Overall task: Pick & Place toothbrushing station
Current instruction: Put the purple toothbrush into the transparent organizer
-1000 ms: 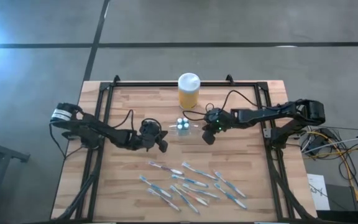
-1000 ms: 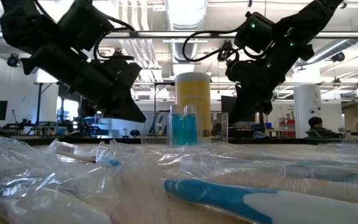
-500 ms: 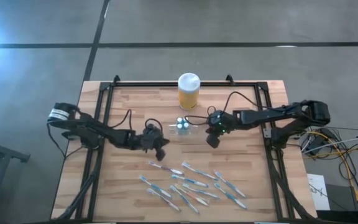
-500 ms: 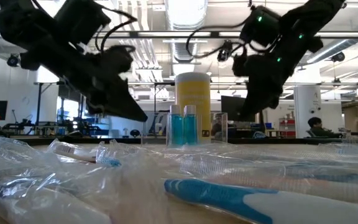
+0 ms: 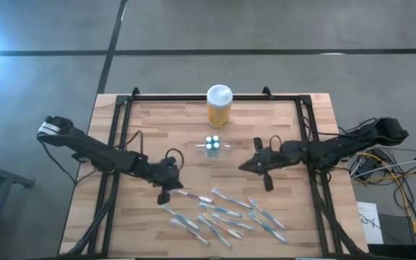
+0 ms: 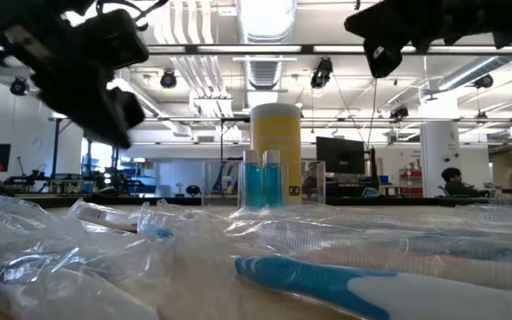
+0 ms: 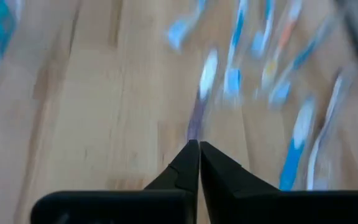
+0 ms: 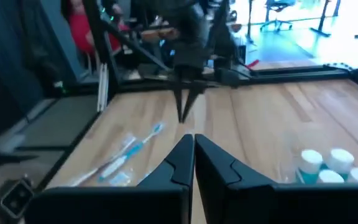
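- The holder (image 5: 212, 146), a small clear plastic cup, stood upright on the table (image 5: 150, 115), just in front of the yellow jar (image 5: 219, 105) and apart from it.
- Four white-capped tubes (image 5: 212, 142) with blue contents stood inside the holder; in the low view they showed as blue columns (image 6: 262, 184) before the jar (image 6: 276, 156).
- The toothbrushes (image 5: 222, 213) lay loose in clear wrappers, scattered on the table well to the near side of the holder.
- The left pincer (image 5: 166, 192) hung over the edge of that scatter, its fingers pressed together on nothing, as the left wrist view (image 7: 197, 163) showed; a brush lay just ahead of its tips.
- The right pincer (image 5: 264, 175) hovered to the holder's right, between it and the brushes, also closed and empty (image 8: 191, 152).
- The holder probably weighed little and was stiff but thin-walled, so a hard squeeze could flex or crack it, and its smooth plastic would likely slip.
- Its best hold seemed to be across the rim or upper wall, clear of the tubes, with the cup kept upright so they did not tip out.
- The brushes looked light and rigid, yet their slick wrappers could slide; a pinch mid-handle seemed safest.
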Controlling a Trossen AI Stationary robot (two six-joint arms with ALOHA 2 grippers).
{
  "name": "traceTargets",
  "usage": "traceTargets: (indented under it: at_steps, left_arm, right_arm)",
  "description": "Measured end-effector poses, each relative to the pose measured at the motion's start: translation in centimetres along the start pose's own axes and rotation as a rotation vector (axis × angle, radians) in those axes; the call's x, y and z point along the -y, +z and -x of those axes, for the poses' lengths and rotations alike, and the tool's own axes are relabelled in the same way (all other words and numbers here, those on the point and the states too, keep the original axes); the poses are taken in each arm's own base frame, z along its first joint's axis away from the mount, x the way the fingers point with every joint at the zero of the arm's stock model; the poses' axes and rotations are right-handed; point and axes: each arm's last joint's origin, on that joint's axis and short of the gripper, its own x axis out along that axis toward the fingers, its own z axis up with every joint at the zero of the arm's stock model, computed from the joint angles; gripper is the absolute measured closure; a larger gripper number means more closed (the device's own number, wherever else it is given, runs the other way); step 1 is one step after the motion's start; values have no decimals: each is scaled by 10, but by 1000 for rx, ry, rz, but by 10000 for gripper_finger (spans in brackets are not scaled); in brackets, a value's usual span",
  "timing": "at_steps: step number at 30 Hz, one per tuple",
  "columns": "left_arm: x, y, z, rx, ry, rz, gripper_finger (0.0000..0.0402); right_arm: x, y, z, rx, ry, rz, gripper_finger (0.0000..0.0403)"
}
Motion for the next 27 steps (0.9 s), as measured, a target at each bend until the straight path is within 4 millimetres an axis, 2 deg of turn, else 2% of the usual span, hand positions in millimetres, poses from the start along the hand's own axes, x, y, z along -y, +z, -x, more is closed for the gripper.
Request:
traceTargets:
  at_steps: [4,8,13,16,23,27]
  left_arm:
    - [14,13,5,-121,46,-74,343]
    - [26,29,2,-198,57,-132,283]
    - [31,38,-17,-314,104,-175,209]
    - [35,43,-31,-345,104,-240,178]
    - [39,54,-52,-389,122,-284,146]
    - [37,47,-64,-481,139,-286,145]
  right_arm:
    - [6,-17,2,-28,-97,-33,388]
    - [10,-30,-1,-59,-162,-25,358]
    - [13,-48,-6,-123,-189,-34,316]
    - [15,-55,-10,-133,-192,-37,298]
    - [14,-53,-13,-110,-188,-40,277]
    - [14,-52,-13,-106,-186,-41,272]
